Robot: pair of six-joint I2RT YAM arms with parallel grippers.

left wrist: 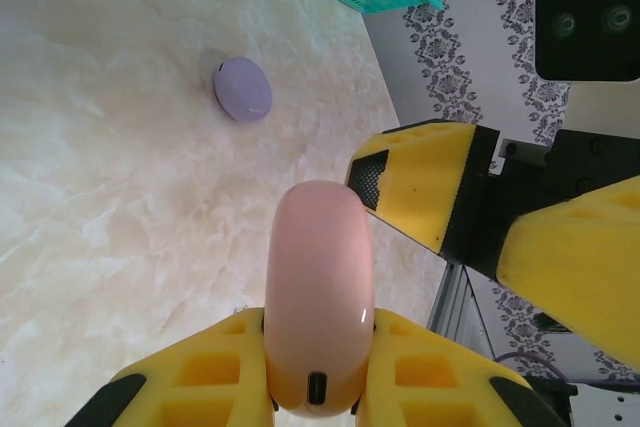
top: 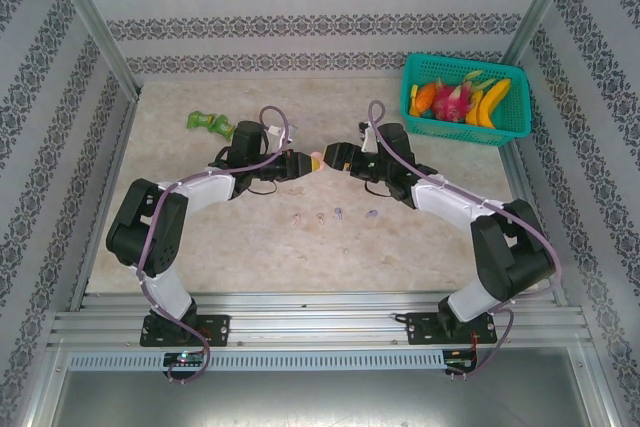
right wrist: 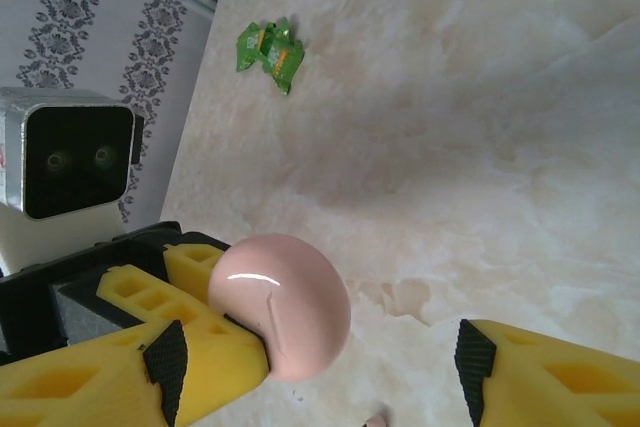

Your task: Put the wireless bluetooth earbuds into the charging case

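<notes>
Charging case [left wrist: 318, 287], glossy pink oval

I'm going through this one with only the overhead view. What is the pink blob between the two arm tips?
Observer: The left wrist view shows a smooth pink round case, held on edge in the left pincer, with a small slot-shaped port in its rim facing that camera.
Operator: Has the other arm taken hold of it too?
Observer: No. In the right wrist view the right pincer is open around the case, with bare table showing between the case and one of its fingers.
</notes>
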